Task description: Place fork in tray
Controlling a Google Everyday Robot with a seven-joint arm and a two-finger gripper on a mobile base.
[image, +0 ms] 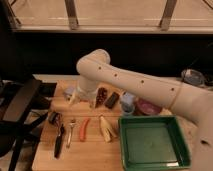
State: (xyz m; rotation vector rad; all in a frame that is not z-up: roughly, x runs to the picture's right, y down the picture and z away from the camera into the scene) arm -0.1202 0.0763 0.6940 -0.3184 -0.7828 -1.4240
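We are seeing dim, warm light falling on the wooden table (92, 156) from above. The gripper (82, 100) is hanging shaded under the bright arm (131, 82), over the table's rear left.

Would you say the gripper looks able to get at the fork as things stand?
Probably yes. The gripper hangs just behind the fork, and nothing lies over the fork. The carrot and the black-handled tool lie close on either side, so room looks tight.

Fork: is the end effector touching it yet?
Apart. The camera view shows the end effector above the back of the board, with bare wood between it and the fork lying beside the carrot.
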